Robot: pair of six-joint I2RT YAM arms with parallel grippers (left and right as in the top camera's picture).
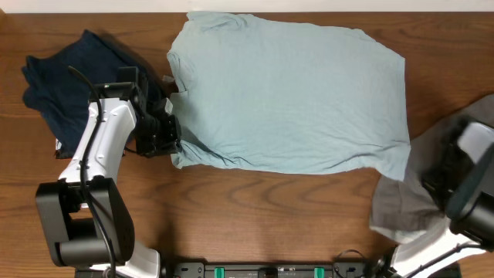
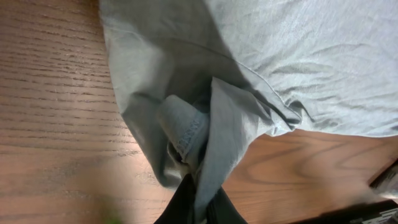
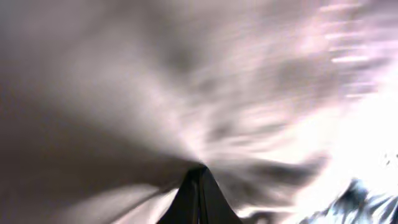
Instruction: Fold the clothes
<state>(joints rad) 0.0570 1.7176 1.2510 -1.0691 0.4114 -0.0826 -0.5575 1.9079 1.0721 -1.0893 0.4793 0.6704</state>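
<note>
A light blue shirt point(image 1: 289, 96) lies spread across the middle of the table. My left gripper point(image 1: 168, 133) is shut on a pinched fold at the shirt's lower left corner; in the left wrist view the fold point(image 2: 211, 143) runs down between the black fingers point(image 2: 200, 202). My right gripper point(image 1: 441, 184) is at the right edge over a grey garment point(image 1: 405, 205). In the right wrist view its fingers point(image 3: 199, 186) are pressed together against blurred grey cloth point(image 3: 186, 87) that fills the frame.
A dark navy garment point(image 1: 65, 81) lies crumpled at the back left, behind the left arm. Bare wooden table point(image 1: 270, 216) shows along the front. A black rail with green clips runs along the front edge point(image 1: 262, 270).
</note>
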